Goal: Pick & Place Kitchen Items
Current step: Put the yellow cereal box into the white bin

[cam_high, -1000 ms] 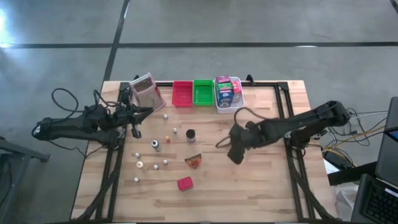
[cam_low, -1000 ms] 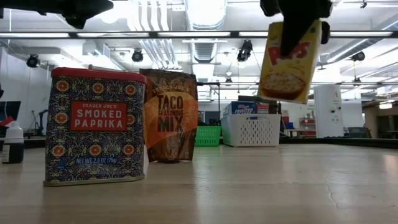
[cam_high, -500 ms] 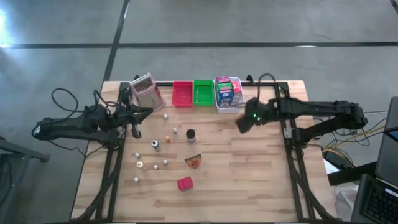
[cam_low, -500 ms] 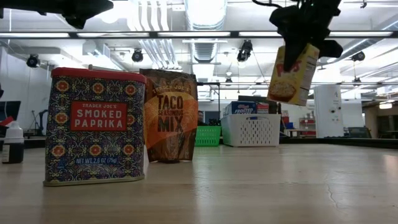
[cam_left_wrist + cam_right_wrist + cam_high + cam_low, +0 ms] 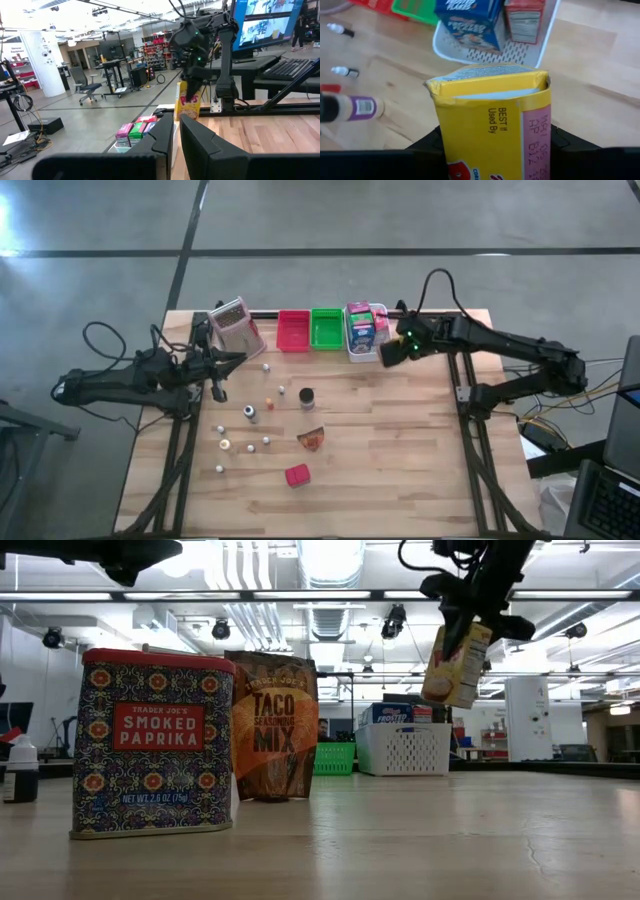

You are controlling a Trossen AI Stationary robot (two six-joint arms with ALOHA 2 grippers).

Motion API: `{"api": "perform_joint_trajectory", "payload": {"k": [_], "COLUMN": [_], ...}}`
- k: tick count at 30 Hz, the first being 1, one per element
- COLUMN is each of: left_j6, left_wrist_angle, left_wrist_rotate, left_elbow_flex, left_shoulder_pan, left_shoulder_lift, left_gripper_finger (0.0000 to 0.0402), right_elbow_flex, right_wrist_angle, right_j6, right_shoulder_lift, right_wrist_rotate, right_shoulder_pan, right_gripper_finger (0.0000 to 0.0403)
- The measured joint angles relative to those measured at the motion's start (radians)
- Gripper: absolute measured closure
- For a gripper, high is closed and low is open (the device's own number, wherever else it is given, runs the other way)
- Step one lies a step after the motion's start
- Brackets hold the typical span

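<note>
1. My right gripper (image 5: 470, 610) is clamped on the yellow cereal box (image 5: 455, 665), holding it in the air.
2. The box hangs just right of the white basket (image 5: 352, 349) at the table's far edge, which holds 4 boxes.
3. My left gripper (image 5: 228, 360) waits, fingers closed and empty, at the far left.
4. Small bottles (image 5: 250, 412), a dark jar (image 5: 307, 396) and a red packet (image 5: 297, 474) lie mid-table.

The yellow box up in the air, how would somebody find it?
Find the white basket at the table's far edge. Just beside it, the right gripper holds the yellow box off the table. It's the only box hanging in the air.
</note>
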Motion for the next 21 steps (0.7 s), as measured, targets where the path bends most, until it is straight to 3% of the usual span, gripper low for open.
{"api": "perform_joint_trajectory", "payload": {"k": [14, 21], "left_j6": [0.000, 0.000], "left_wrist_angle": [0.000, 0.000], "left_wrist_rotate": [0.000, 0.000], "left_elbow_flex": [0.000, 0.000], "left_shoulder_pan": [0.000, 0.000], "left_shoulder_lift": [0.000, 0.000], "left_gripper_finger": [0.0362, 0.0362], "right_elbow_flex": [0.002, 0.059], "right_wrist_angle": [0.037, 0.038], "right_j6": [-0.004, -0.031], "right_shoulder_lift": [0.053, 0.109], "right_wrist_rotate": [-0.081, -0.085], "right_shoulder_pan": [-0.140, -0.167], "right_gripper_finger": [0.0227, 0.0241]}}
